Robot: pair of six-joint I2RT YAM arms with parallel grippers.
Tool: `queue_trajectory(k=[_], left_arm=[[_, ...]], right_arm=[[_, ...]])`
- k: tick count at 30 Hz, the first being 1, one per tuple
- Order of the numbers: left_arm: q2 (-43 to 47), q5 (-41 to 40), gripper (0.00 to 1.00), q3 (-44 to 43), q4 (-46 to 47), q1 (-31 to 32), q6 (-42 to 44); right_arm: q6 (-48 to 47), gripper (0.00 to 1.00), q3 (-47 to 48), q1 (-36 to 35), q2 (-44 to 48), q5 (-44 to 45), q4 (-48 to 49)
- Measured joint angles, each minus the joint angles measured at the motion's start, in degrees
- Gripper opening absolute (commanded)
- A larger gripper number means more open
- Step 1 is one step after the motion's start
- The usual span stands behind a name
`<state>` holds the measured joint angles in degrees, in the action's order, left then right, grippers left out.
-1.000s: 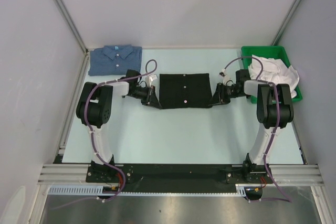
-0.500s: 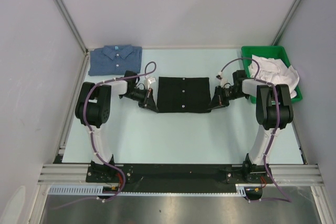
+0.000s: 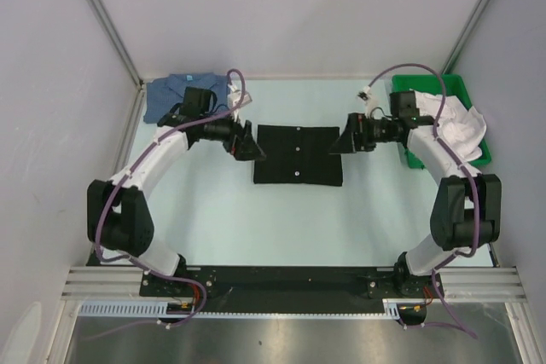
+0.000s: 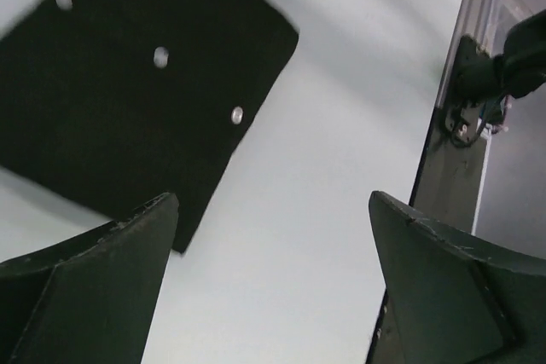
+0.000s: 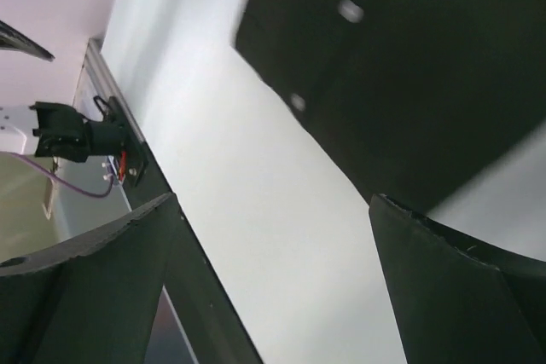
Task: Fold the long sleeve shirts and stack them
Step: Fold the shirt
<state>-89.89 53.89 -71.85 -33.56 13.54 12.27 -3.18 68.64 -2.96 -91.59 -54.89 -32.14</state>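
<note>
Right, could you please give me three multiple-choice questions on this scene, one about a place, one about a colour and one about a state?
1. Where does the blue shirt lie?
A. far left corner of the table
B. near right corner
C. middle

2. What colour is the cloth in the green bin?
A. black
B. white
C. red

3. How do the two arms' jaws stand?
A. both open, the black shirt lying free
B. both shut on it
C. one open, one shut

Answers:
1 A, it sits at the top left of the overhead view.
2 B, pale folds fill the bin.
3 A, each wrist view shows a wide gap with nothing gripped.
</note>
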Motion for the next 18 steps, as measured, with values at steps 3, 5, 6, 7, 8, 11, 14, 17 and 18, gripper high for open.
queue_trajectory(k=[3, 5, 6, 7, 8, 11, 14, 17, 18], left_arm=[[4.3, -1.5, 0.99, 0.5, 9.0, 3.1, -5.3], [8.5, -3.0, 0.99, 3.7, 18.4, 3.3, -11.2], [10.1, -3.3, 1.0, 4.7, 21.6, 3.0, -13.7], [11.0, -3.1, 1.0, 4.9, 23.7, 2.7, -15.5], [11.2, -2.3, 1.0, 4.9, 25.9, 2.4, -16.8], [8.5, 2.2, 0.99, 4.9, 28.6, 2.3, -19.8], [3.7, 3.7, 1.0, 9.3, 33.0, 3.6, -24.5], [-1.1, 4.1, 1.0, 15.5, 36.7, 6.1, -31.0], [-3.4, 4.4, 0.99, 16.4, 37.9, 7.1, -33.5]], right_arm=[[4.2, 1.0, -0.8, -6.1, 2.6, 0.6, 7.6], [6.5, 1.0, -3.6, -9.1, 5.5, 2.0, 15.0], [7.8, 1.0, -5.5, -10.2, 7.1, 2.7, 18.6], [9.6, 1.0, -7.4, -11.0, 8.5, 4.3, 22.3], [10.8, 1.0, -8.0, -11.3, 9.0, 5.2, 24.2], [16.9, 1.0, -8.3, -10.0, 7.0, 4.0, 30.9], [21.3, 1.0, -8.3, -9.2, 1.7, 0.6, 35.0], [26.9, 1.0, -11.8, -10.9, -3.2, -1.5, 39.1], [28.4, 1.0, -13.0, -11.4, -4.0, -2.1, 39.9]])
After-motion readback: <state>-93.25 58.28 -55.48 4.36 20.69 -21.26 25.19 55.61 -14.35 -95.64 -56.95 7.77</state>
